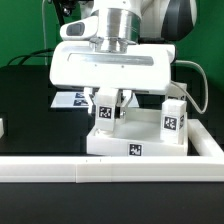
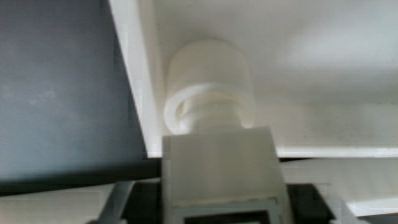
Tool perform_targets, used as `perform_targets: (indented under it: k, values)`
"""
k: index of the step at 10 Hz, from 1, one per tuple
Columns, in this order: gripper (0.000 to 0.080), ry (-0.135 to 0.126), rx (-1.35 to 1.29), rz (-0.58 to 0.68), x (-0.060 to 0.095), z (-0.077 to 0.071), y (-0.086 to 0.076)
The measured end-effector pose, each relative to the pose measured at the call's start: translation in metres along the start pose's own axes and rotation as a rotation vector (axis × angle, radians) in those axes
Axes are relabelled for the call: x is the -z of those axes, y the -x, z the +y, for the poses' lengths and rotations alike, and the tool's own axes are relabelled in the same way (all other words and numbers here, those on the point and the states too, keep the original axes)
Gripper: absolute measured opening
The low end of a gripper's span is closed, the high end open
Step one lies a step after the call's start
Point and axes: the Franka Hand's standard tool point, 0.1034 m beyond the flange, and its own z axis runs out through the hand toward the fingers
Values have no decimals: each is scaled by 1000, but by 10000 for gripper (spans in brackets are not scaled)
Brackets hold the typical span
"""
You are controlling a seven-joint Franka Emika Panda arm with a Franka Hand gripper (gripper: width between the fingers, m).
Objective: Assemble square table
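Exterior view: the square table (image 1: 135,138) lies against the white border rail (image 1: 110,170) at the black table's near edge, a leg (image 1: 172,116) upright at one corner. Directly above it, the gripper (image 1: 110,104) clasps a second leg (image 1: 106,112), long axis vertical, over the slab.

Your black table (image 1: 25,110) carries the square table (image 1: 150,141) slab flat, the long white border rail (image 1: 110,171) along its near edge, the marker board (image 1: 72,100) behind
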Motion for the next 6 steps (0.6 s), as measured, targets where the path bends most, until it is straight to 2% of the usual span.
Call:
perform_targets:
  k: [3,6]
  values:
    - [290,6,-1,32,0,0,-2]
    - [290,-1,-7,7,-1,-1,-4]
